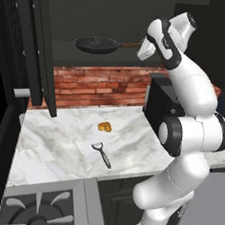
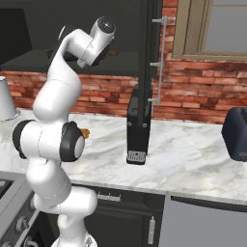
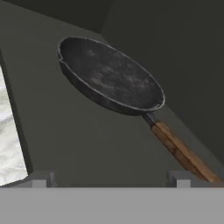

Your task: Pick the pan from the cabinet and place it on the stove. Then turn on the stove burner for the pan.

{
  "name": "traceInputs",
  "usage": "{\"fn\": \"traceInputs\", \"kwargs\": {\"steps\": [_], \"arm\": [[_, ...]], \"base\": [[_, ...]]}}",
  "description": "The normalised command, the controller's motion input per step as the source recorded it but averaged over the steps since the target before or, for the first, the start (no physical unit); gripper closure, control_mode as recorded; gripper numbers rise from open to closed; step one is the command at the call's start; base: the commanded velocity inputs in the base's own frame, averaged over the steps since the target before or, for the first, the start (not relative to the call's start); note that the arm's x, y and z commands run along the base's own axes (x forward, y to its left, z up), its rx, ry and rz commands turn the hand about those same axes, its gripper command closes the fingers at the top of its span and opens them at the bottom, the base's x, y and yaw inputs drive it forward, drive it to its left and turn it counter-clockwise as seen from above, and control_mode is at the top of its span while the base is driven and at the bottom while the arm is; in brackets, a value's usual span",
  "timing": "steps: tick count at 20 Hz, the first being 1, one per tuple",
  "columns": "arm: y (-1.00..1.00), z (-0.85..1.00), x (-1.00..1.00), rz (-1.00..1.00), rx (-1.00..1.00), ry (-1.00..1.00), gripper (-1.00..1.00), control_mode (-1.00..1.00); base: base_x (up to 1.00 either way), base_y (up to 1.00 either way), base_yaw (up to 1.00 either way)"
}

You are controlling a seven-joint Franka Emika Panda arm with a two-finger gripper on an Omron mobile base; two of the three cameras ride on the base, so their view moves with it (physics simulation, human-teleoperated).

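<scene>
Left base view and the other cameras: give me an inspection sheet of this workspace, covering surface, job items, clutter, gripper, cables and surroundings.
Surface: white marble countertop, with the stove next to it at the lower left of the left base view.
Job's things: frying pan inside the open cabinet, with its brown handle toward the arm; not yet on the stove.
Clutter: peeler and a small golden-brown food item on the countertop.
Grippers: gripper open, raised to the cabinet, by the pan's handle but not closed on it.
Cables: nothing seen.
Surroundings: red brick wall; window; dark appliance at the right.
</scene>
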Motion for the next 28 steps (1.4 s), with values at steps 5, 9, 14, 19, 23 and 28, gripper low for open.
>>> {"fn": "traceInputs", "kwargs": {"steps": [5,9,14,19,23,28], "arm": [[-0.08,0.02,0.19,0.1,0.01,0.11,-1.0,-1.0],[-0.1,0.0,0.19,0.1,0.04,0.0,-1.0,-1.0],[-0.04,-0.08,0.07,0.1,0.08,0.0,-1.0,-1.0],[0.0,0.0,0.06,0.06,0.07,0.0,-1.0,-1.0],[0.0,0.0,0.1,0.02,0.02,0.0,-1.0,-1.0],[-0.01,0.0,0.14,0.01,0.0,0.01,-1.0,-1.0]], "base": [[0.0,0.0,0.0],[0.0,0.0,0.0],[0.0,0.0,0.0],[0.0,0.0,0.0],[0.0,0.0,0.0],[0.0,0.0,0.0]]}}
